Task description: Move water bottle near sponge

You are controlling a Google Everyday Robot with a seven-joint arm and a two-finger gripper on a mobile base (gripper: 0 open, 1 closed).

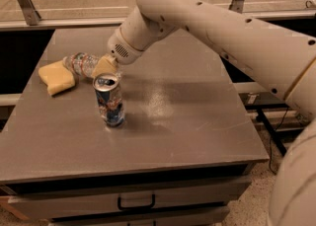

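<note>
The gripper (104,65), low at the far left just behind the drink can (109,99), is opening to let go of one end of the water bottle (80,63), leaving it sideways right beside the sponge (57,77).

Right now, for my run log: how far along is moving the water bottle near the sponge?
Looks done: the water bottle lies beside the sponge, its end at the sponge's edge. In hand: the gripper, just behind the drink can, is opening its fingers to release the bottle's other end. Left: finish letting go and back away.
</note>
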